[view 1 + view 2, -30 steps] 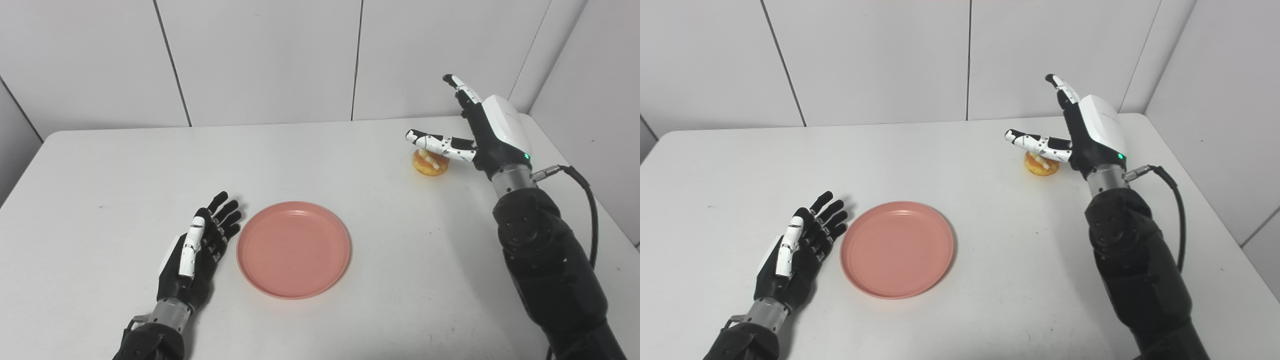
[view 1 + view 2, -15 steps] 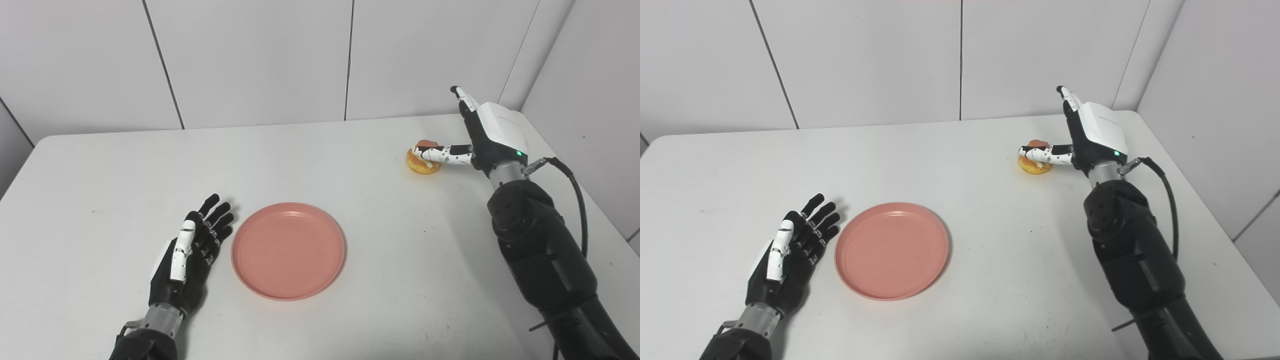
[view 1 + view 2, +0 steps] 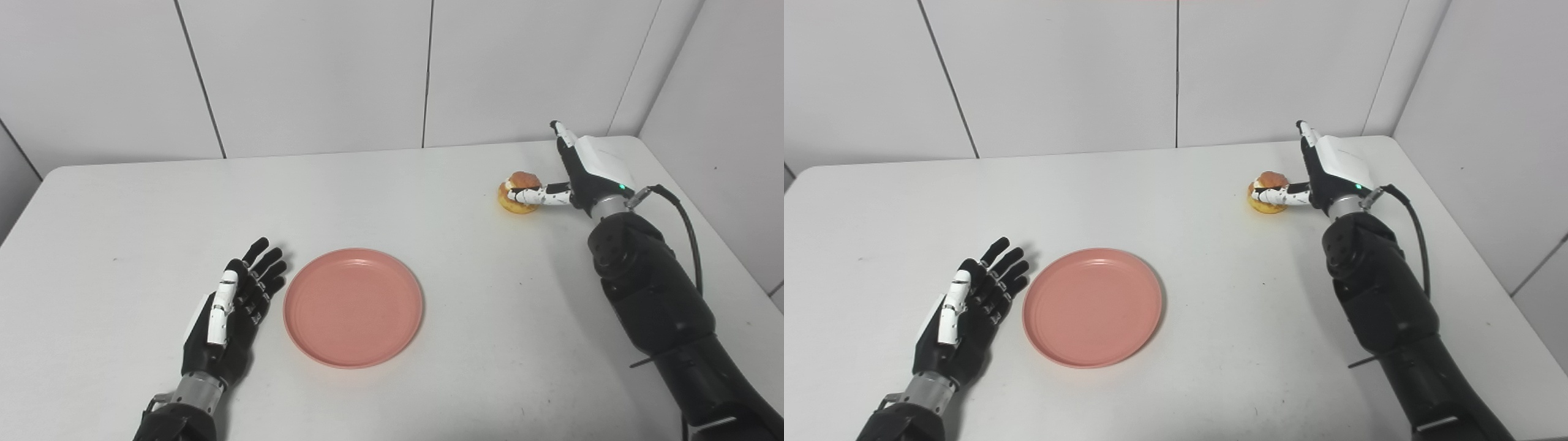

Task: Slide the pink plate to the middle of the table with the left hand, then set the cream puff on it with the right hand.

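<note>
Reaching toward the far right part of the white table (image 3: 429,202), the right hand (image 3: 585,168) stands edge-up beside the cream puff (image 3: 519,191), its fingers (image 3: 560,131) pointing away toward the wall and its thumb (image 3: 539,196) laid across the near side of the pastry; the fingers are spread and not wrapped round it, so the hand is open with only the thumb at the puff, and whether the thumb presses it cannot be told. The left hand (image 3: 968,312) rests on its edge, thumb on top and palm toward the plate, fingers apart and holding nothing, just left of the pink plate (image 3: 353,306), which sits empty in the table's near middle, well apart from the puff. The right eye view shows more of the side wall (image 3: 1488,122); the left eye view shows more table left of the resting hand.
</note>
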`<state>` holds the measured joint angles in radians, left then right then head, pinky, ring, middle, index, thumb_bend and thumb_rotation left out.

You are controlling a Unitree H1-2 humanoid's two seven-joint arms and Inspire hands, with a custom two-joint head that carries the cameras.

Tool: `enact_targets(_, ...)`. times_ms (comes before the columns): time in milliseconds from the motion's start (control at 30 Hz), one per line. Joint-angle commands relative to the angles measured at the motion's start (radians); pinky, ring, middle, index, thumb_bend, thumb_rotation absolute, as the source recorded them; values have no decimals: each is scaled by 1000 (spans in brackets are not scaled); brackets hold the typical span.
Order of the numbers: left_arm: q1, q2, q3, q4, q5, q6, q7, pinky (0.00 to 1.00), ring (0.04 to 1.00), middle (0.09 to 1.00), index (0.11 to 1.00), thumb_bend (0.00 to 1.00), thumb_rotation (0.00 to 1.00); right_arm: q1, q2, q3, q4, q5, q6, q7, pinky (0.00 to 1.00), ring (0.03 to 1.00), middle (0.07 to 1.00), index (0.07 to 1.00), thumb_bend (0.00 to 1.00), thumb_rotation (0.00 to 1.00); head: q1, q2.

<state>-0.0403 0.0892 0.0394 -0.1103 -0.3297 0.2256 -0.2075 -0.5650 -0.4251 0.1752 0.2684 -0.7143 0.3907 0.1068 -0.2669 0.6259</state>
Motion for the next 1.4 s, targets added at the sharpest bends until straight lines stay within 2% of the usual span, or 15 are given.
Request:
enact_targets(0,-3,10,-1,12,2,1,-7,952,917,909,892,452,1000,-70,-21,0,6,5,-40,-26,786,925,966,990,847,516,2,1)
enact_targets(133,-1,7,-1,-5,0,28,2,944,918,910,891,453,1000,-99,-11,12,77,10,-43,-45,768,904,953,975,850,497,8,7)
enact_targets(333,1,9,1,-7,-2,22,-2,942,916,908,891,442,1000,-128,5,26,142,28,-37,-51,752,889,948,971,861,483,10,15)
enact_targets(633,0,6,3,-14,-9,31,1,938,909,903,884,456,1000,-188,32,47,259,66,-81,-94,728,870,942,960,853,422,12,17)
enact_targets(1067,3,7,8,-30,-10,48,2,944,910,907,890,448,1000,-217,41,74,295,95,-83,-95,725,860,920,916,863,418,18,36)
enact_targets(1367,2,3,7,-32,-12,48,1,950,911,908,891,456,1000,-238,51,80,347,120,-116,-126,703,846,907,889,881,375,24,44)
